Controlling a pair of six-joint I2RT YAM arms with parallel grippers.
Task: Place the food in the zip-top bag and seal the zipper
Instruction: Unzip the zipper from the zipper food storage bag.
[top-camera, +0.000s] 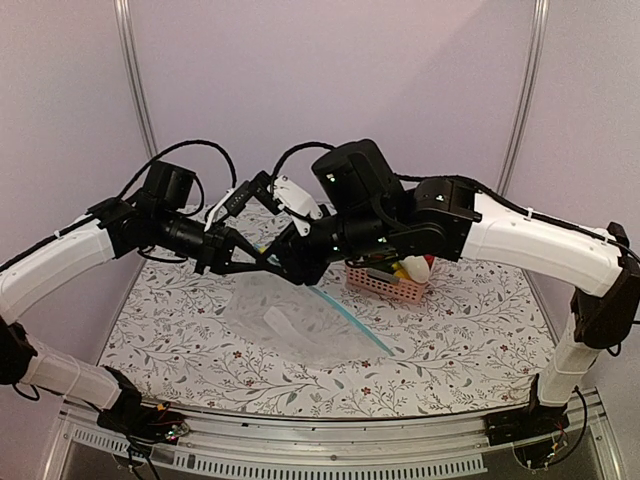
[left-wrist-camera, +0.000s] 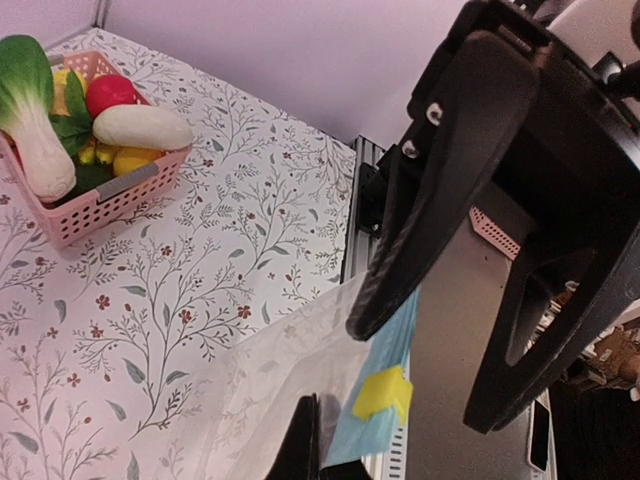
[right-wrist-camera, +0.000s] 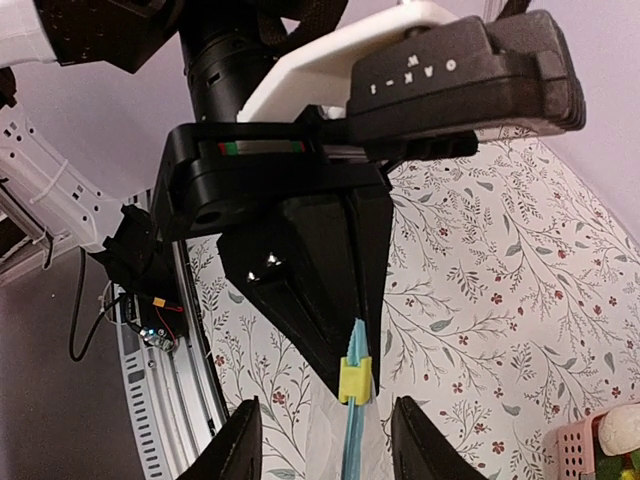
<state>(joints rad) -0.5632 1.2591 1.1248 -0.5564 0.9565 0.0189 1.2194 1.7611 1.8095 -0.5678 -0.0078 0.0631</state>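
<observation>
The clear zip-top bag (top-camera: 300, 325) lies crumpled mid-table, and its light-blue zipper (top-camera: 355, 322) runs toward the right. My left gripper (top-camera: 260, 262) is shut on the bag's raised zipper end (left-wrist-camera: 395, 350), beside a yellow slider (left-wrist-camera: 383, 392). My right gripper (right-wrist-camera: 330, 440) faces it, open, with its fingers (right-wrist-camera: 235, 445) astride the zipper (right-wrist-camera: 352, 440) just below the slider (right-wrist-camera: 355, 378) and not touching it. The food sits in the pink basket (left-wrist-camera: 100, 205): bok choy (left-wrist-camera: 30, 120), a red fruit (left-wrist-camera: 110, 90) and a pale oblong piece (left-wrist-camera: 140, 127).
The pink basket (top-camera: 385, 285) stands at the back right of the floral tablecloth (top-camera: 460, 340). A metal rail (top-camera: 330, 445) runs along the near table edge. Both arms meet over the table's left-centre, above the bag.
</observation>
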